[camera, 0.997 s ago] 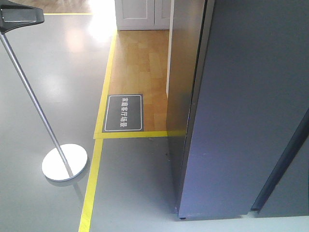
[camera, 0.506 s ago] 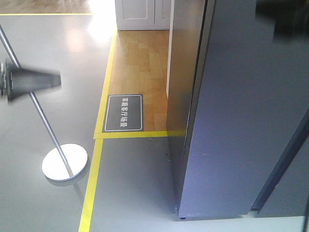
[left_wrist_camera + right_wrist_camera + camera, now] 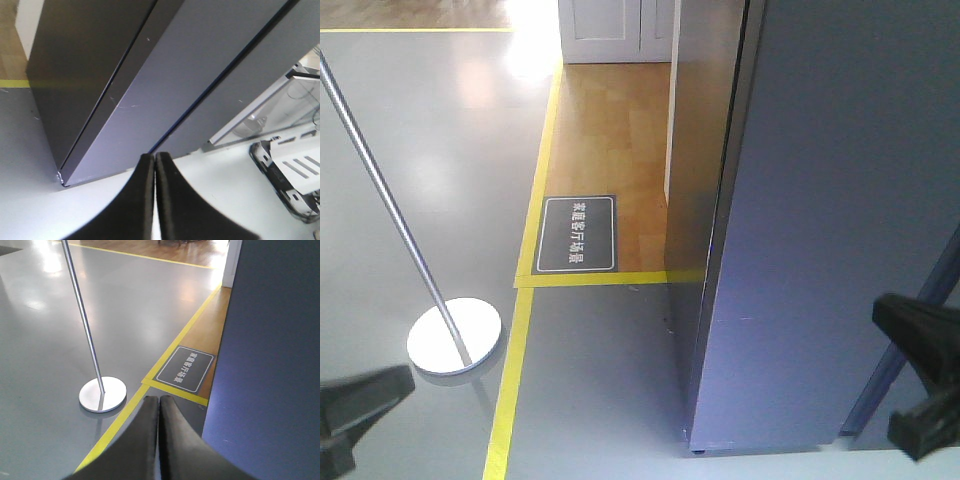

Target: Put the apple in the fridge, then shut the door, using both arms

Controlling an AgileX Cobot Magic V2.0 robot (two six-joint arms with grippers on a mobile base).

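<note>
Fridge: the tall dark grey matte fridge (image 3: 840, 200) fills the right half of the front view, standing on the grey floor, its foot near the bottom edge.
Door: the dark grey matte door (image 3: 165, 95) lies flat against the fridge body; only a thin dark seam runs down the face in the left wrist view.
Apple: nowhere to be seen in any view.
Left tool: the black left tool (image 3: 153, 165) sits low in its wrist view, fingers pressed tight together with nothing between them, pointing at the bottom corner of the fridge. In the front view it's a dark blur at the near left corner.
Right tool: the black right tool (image 3: 159, 407) is clenched too, empty, aimed over the floor. In the front view it's a blurred dark shape at the near right, in front of the fridge.
Floor: a chrome pole on a round silver base (image 3: 454, 336) stands to the left; a dark rectangular floor sign with white characters (image 3: 578, 233) lies further back, just left of the fridge, framed by yellow floor tape (image 3: 510, 385).
</note>
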